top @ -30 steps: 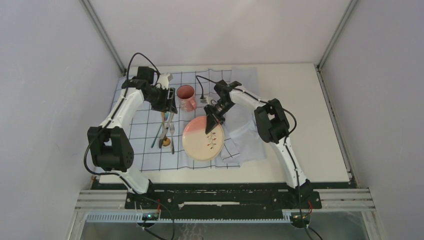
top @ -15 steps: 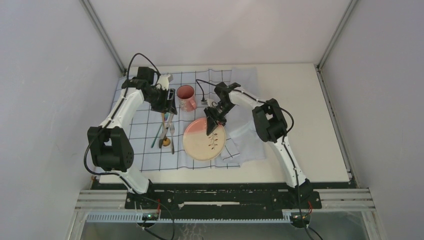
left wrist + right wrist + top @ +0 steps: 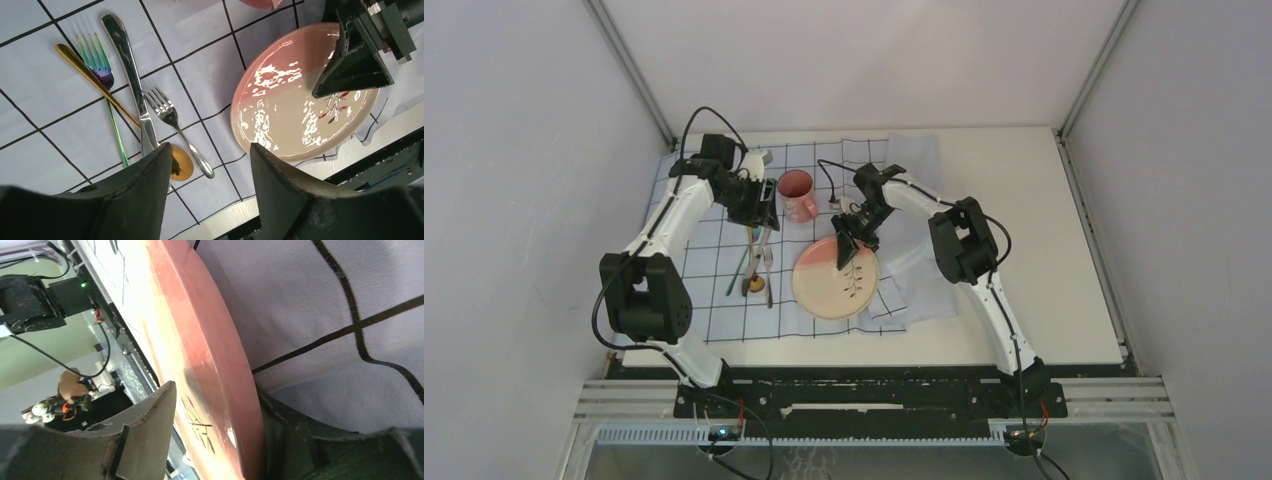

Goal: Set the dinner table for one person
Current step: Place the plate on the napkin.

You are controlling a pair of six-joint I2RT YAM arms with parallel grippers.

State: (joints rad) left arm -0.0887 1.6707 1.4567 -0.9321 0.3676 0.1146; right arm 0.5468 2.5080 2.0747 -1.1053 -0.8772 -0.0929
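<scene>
A pink and cream plate [image 3: 832, 285] [image 3: 300, 100] lies on the pale-blue gridded cloth [image 3: 709, 270], which covers the left part of the dinner table [image 3: 1024, 220]. My right gripper [image 3: 850, 250] [image 3: 215, 390] stands open astride the plate's [image 3: 210, 355] far rim, one finger above the plate's face with a gap and the other under its edge. My left gripper [image 3: 764, 215] [image 3: 210, 147] hangs open above the cutlery with nothing between its fingers. Under it lie a silver knife [image 3: 132, 75], a silver fork [image 3: 172, 120], a gold spoon [image 3: 100, 82] and a rainbow fork [image 3: 100, 70].
A pink mug [image 3: 796, 195] stands upright on the cloth just behind the plate, between the two grippers. A rumpled pale napkin [image 3: 919, 270] lies to the right of the plate. The cloth's near edge lies close to the table's front edge [image 3: 240, 212].
My right gripper's jaws have spread apart off the plate's rim, and the plate has settled onto the cloth, slightly to the right. The left arm has not moved.
</scene>
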